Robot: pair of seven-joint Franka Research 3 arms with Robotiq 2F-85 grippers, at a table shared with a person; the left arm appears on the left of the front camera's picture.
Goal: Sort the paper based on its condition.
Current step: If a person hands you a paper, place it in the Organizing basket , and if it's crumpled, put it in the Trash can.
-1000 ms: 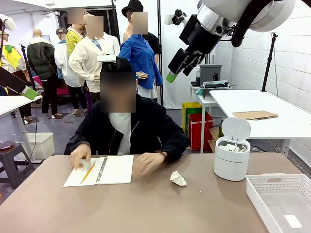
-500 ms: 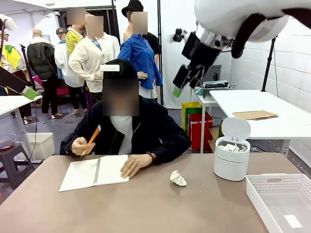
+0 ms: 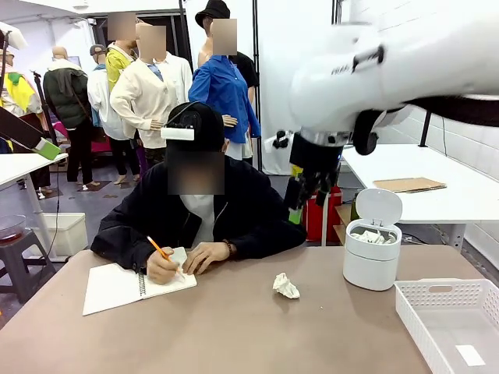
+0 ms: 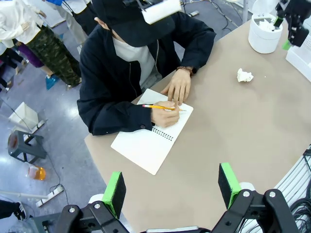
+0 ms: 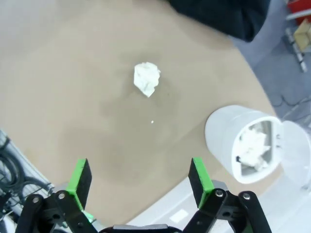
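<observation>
1. The crumpled paper wad (image 3: pixel 285 286) lies on the tabletop (image 3: pixel 234 335), near the white bin (image 3: pixel 372 261).
2. The right pincer (image 5: pixel 140 177) hangs above it, fingers wide, holding nothing.
3. The left pincer (image 4: pixel 171 187) is wide too, empty.

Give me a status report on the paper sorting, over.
Grippers: left gripper, right gripper both open, empty, above the table. One crumpled paper wad loose mid-table; more wads in the open bin. Opposite, person writing in spiral notebook, clear of the wad.
</observation>
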